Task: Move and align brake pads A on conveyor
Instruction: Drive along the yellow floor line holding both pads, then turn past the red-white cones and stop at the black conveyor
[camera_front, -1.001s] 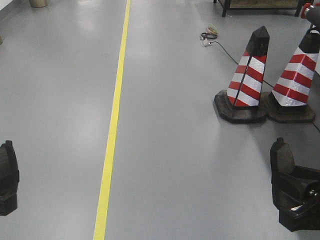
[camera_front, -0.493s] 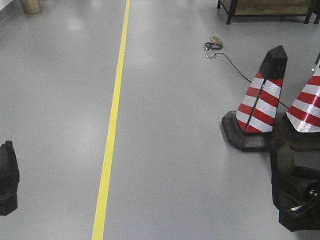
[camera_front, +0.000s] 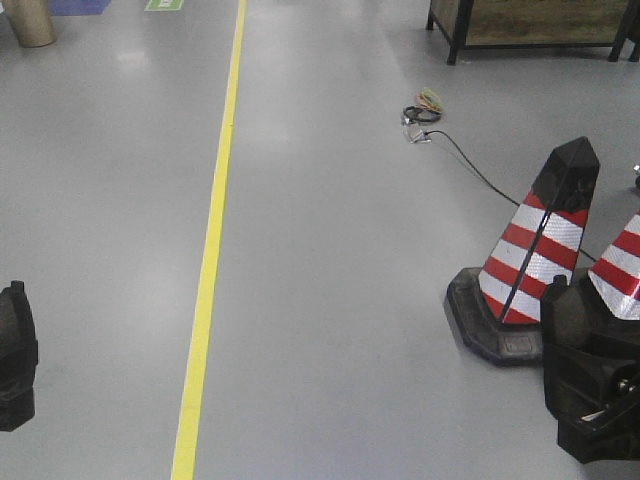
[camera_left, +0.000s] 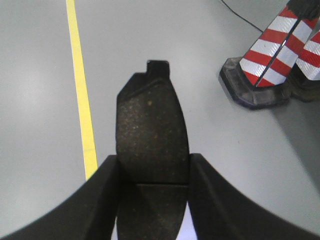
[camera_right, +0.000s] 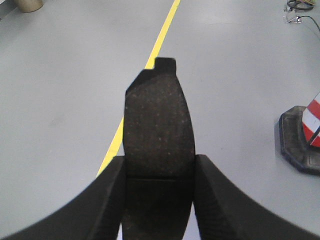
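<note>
Wrist views: left gripper (camera_left: 152, 172) and right gripper (camera_right: 159, 175) jaws each clamp a brake pad (camera_left: 151, 135) (camera_right: 158, 125).
Progress: conveyor unseen beyond yellow line (camera_front: 208, 260); placing, aligning remain.

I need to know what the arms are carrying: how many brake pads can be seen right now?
2. One brake pad is clamped in the left gripper; the other brake pad is clamped in the right gripper. No conveyor shows; others may be out of view.

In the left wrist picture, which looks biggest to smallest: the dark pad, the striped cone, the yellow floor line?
1. Brake pad, though it is nearest the camera.
2. Striped cone, though cropped.
3. Yellow line.
</note>
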